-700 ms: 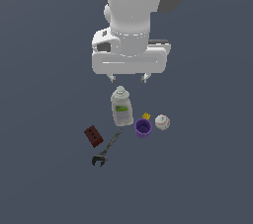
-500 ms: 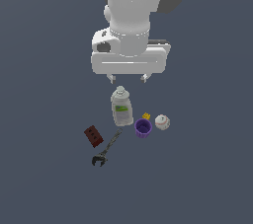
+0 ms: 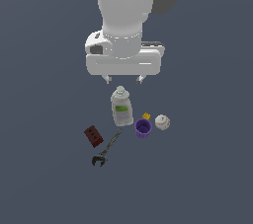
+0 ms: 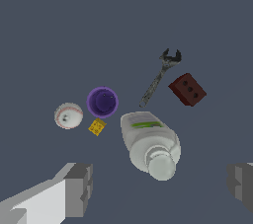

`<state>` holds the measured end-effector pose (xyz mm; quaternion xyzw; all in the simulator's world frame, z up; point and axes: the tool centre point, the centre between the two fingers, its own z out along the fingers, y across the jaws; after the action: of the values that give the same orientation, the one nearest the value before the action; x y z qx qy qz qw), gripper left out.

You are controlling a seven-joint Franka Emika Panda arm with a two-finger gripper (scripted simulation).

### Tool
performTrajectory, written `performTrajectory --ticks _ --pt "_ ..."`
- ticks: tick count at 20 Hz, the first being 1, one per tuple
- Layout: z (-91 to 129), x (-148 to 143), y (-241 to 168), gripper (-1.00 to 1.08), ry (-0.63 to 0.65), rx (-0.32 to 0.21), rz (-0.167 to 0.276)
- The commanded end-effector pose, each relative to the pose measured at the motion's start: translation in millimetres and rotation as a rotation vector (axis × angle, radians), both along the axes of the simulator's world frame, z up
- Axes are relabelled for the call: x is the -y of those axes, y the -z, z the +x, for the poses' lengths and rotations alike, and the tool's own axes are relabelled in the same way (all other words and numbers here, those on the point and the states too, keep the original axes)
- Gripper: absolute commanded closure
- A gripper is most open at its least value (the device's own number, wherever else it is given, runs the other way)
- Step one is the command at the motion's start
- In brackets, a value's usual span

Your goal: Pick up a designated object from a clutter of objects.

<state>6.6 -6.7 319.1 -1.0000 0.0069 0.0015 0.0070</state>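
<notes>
Items are listed from the exterior view's left to its right.

1. Dark red box (image 3: 93,136): lies on the grey counter (image 3: 44,178) at the far left of the clutter. Three small holes show on one face in the wrist view (image 4: 188,89).

2. Dark metal wrench (image 3: 106,150): lies flat just beside the box, apart from it. Its jawed head is at the near end; its handle points toward the bottle.

3. Clear bottle with green label (image 3: 121,107): stands upright at the middle of the group, white cap on top. In the wrist view (image 4: 150,142) the cap faces the camera.

4. Purple cup (image 3: 143,128): stands upright, mouth open upward, near the bottle's base on the exterior view's right.

5. Tiny yellow piece (image 3: 146,116): rests just behind the cup, between bottle and ball.

6. White baseball (image 3: 162,122): the designated object. It sits on the counter at the far right of the clutter, just beside the cup and apart from it. Red stitch lines are visible in the wrist view (image 4: 68,116). Nothing touches it.

7. Tool (image 3: 124,78): hangs above and behind the bottle, well clear of all items. Its fingers (image 4: 79,189) stand wide apart and hold nothing.
</notes>
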Motion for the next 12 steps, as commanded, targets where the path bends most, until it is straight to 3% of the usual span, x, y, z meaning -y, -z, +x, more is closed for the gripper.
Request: performTrajectory --ticks 1,12 --pt "0 -1 1 -0.92 0.0 0.0 0.0" --pt "8 -20 24 -0.92 0.074 -0.001 -0.007"
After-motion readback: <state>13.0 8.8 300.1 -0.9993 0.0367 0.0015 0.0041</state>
